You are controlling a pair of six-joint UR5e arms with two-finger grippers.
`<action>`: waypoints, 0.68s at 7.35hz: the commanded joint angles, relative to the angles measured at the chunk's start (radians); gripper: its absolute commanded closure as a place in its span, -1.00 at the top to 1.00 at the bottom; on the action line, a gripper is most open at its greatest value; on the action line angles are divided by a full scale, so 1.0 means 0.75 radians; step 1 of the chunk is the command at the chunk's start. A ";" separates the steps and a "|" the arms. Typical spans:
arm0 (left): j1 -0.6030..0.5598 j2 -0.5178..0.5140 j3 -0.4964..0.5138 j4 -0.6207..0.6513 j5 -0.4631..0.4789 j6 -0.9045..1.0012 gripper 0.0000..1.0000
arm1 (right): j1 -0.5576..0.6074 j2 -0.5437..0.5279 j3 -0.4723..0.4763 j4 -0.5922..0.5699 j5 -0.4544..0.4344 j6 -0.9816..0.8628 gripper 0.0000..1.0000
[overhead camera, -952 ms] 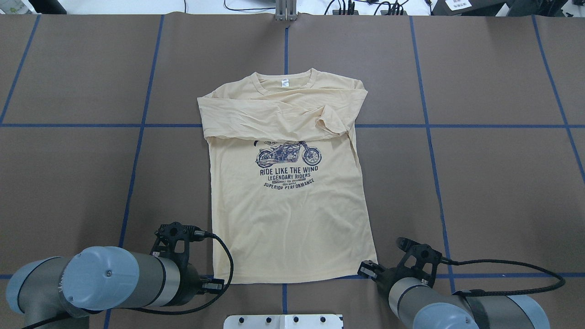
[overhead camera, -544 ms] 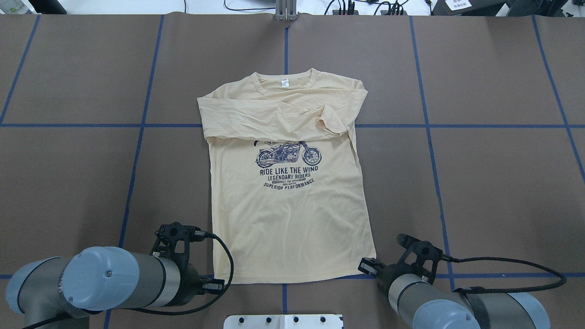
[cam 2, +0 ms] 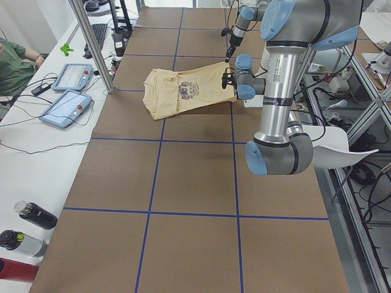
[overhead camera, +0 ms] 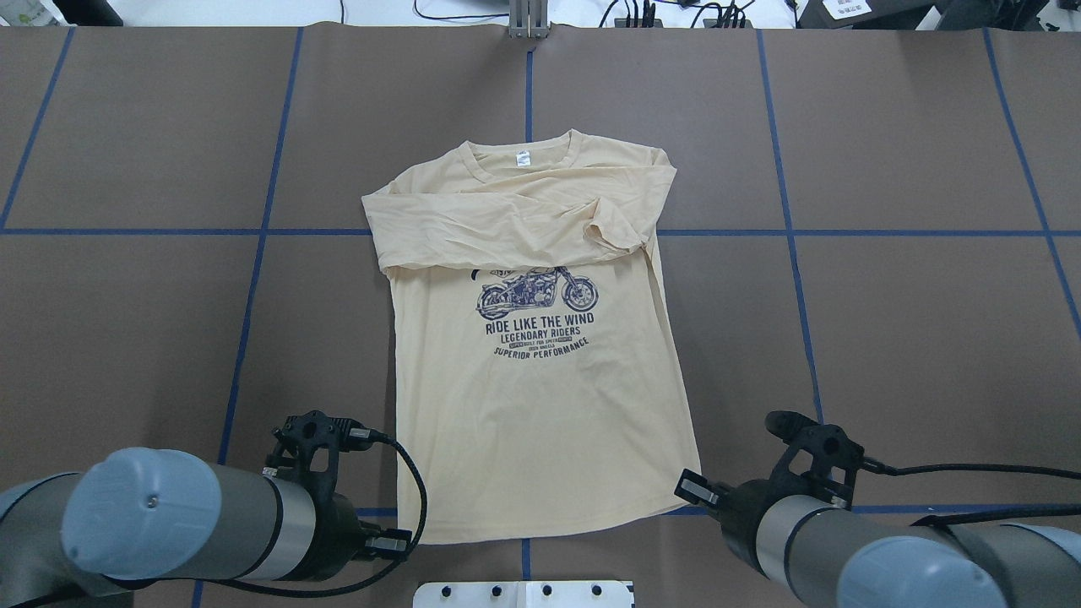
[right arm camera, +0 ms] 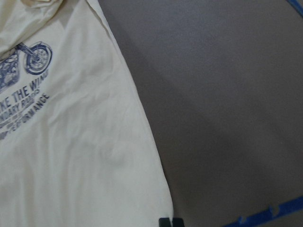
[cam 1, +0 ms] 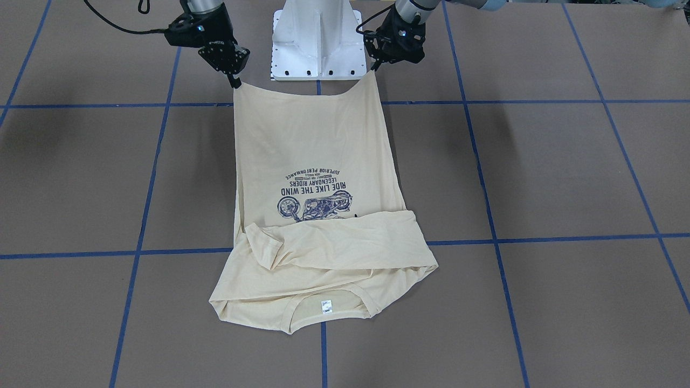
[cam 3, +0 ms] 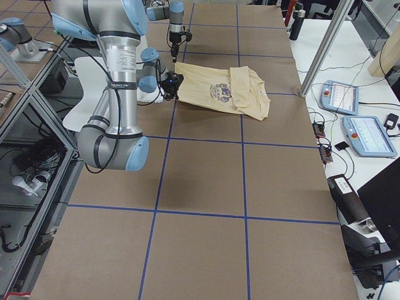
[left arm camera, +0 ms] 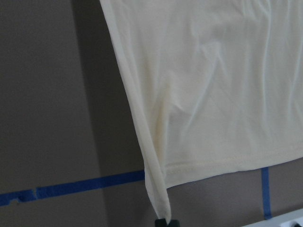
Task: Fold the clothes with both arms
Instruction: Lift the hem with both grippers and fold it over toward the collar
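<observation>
Since the earlier frames both arms have risen. The hem of the T-shirt (overhead camera: 540, 380), whose left corner was already held up before, is now lifted at its two corners and sags between them. The left gripper (cam 1: 372, 68) is pinched tight on one hem corner and the right gripper (cam 1: 235, 82) on the other. The collar end rests on the middle of the surface, with the hem toward the robot-side edge. Count: one T-shirt, two sleeves folded across it, one white neck label (overhead camera: 524, 157), two arms, two grippers.
</observation>
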 commanded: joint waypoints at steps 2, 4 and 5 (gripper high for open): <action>-0.071 -0.052 -0.387 0.404 -0.324 0.018 -1.00 | 0.176 0.026 0.479 -0.416 0.462 0.001 -1.00; -0.254 -0.136 -0.263 0.418 -0.316 0.130 -1.00 | 0.401 0.213 0.258 -0.446 0.545 -0.078 -1.00; -0.367 -0.205 -0.133 0.418 -0.302 0.157 -1.00 | 0.502 0.346 0.074 -0.448 0.541 -0.115 -1.00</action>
